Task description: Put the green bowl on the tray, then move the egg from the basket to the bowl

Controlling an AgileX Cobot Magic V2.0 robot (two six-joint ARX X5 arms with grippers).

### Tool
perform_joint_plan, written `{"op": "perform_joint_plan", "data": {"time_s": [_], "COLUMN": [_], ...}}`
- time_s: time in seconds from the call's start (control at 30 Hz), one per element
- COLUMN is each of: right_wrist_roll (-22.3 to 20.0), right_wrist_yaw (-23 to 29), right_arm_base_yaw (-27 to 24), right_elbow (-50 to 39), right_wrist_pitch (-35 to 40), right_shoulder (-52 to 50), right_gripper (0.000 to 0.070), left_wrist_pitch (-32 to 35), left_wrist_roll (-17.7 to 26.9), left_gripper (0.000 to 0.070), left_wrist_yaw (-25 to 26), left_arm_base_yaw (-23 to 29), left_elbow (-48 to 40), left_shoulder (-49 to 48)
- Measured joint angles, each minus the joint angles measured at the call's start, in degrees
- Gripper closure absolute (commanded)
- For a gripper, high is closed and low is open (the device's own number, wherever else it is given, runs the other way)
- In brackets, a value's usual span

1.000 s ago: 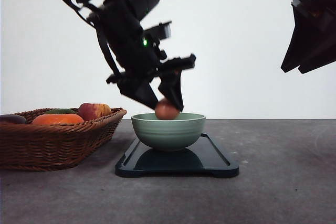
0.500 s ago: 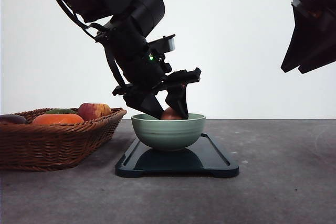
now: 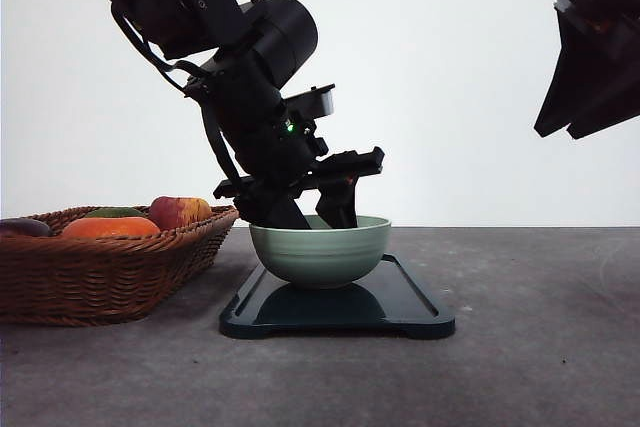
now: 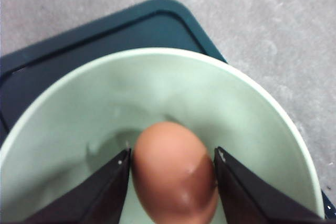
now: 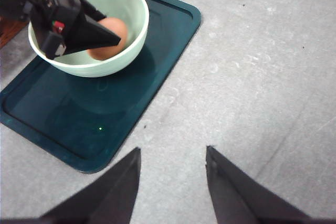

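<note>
The green bowl [image 3: 320,250] sits on the tray [image 3: 415,305], right of the basket [image 3: 110,265]. Left gripper [image 4: 172,167] reaches into the bowl, fingers parted around the brown egg [image 4: 174,172], letting it go. Right gripper [image 5: 172,182] hangs high at right, jaws apart, holding nothing.

A staged robot test bench rather than a home kitchen: a bare grey, speckled tabletop [image 3: 540,347] runs back to a plain white backdrop [image 3: 460,87], with two black robot arms [image 3: 250,97] working above it. The few props are kitchen items set out as for a trial: a dark tray [image 3: 410,302] carrying a green bowl [image 3: 320,252], and a wicker basket [image 3: 110,272] of fruit [image 3: 178,211] at the table's left.
</note>
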Motion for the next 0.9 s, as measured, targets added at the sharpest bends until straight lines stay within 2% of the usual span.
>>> {"op": "perform_joint_plan", "data": {"time_s": [0.2,0.43,0.6,0.77,0.9], "right_wrist_roll": [0.0,0.0,0.0,0.0,0.0], "right_wrist_yaw": [0.0,0.0,0.0,-0.1,-0.5], "right_arm_base_yaw": [0.0,0.0,0.0,0.0,0.0], "right_elbow": [0.0,0.0,0.0,0.0,0.0], "right_wrist_pitch": [0.0,0.0,0.0,0.0,0.0], "right_shoulder": [0.0,0.0,0.0,0.0,0.0], "right_gripper": [0.0456,0.0456,0.0456,0.0456,0.0456], "left_wrist_pitch": [-1.4,-10.4,-14.3,-21.5,-22.7], "left_wrist_roll": [-0.2,-0.2,0.1,1.8,3.4], "left_gripper": [0.0388,0.0389,0.0389,0.0389,0.0389], "left_wrist_yaw": [0.0,0.0,0.0,0.0,0.0], "left_arm_base_yaw": [0.0,0.1,0.8,2.2,3.0], "left_elbow": [0.5,5.7,6.8,7.1,3.1], "left_shoulder": [0.0,-0.5,-6.6,-13.6,-17.7]}}
